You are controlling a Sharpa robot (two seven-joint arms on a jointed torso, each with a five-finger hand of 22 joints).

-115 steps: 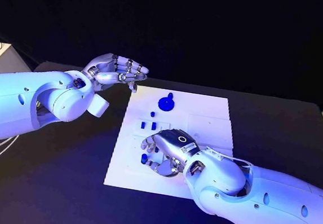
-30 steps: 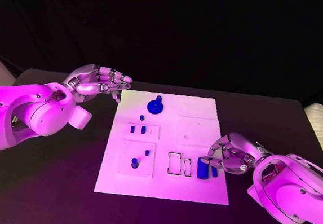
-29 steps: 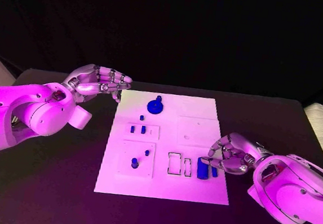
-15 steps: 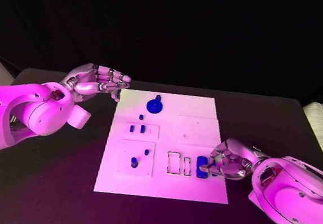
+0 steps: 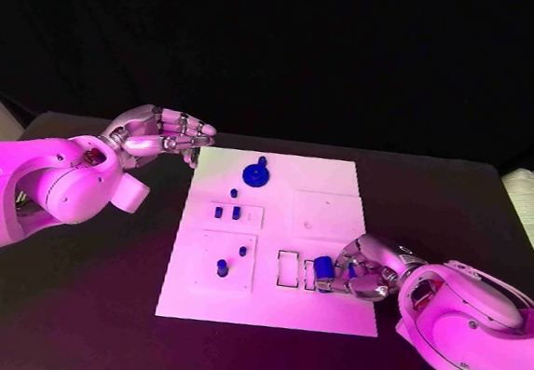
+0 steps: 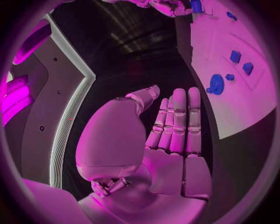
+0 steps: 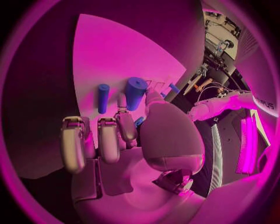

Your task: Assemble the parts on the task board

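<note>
The right hand [image 5: 360,276] grips a thick blue cylinder [image 5: 324,269] between thumb and fingers, low over the white task board [image 5: 349,183] near its right edge, toward the near right corner. The cylinder sits right beside two small outlined slots [image 5: 297,271]; whether it touches the board cannot be told. In the right wrist view the cylinder [image 7: 135,92] stands tilted, with a thinner blue peg [image 7: 103,97] standing upright on the board beside it.

To do this step well, the hand should probably bring the cylinder upright before lowering it, line it up over its seat, and press straight down, since a tilted part may jam on the recess's rim. It should stay clear of the thin peg so as not to knock it off.

The left hand [image 5: 164,133] hovers off the board's far left corner, fingers curled in on nothing. A blue gear [image 5: 256,176] sits near the board's far edge, with small blue pieces [image 5: 226,211] seated toward the left edge.
</note>
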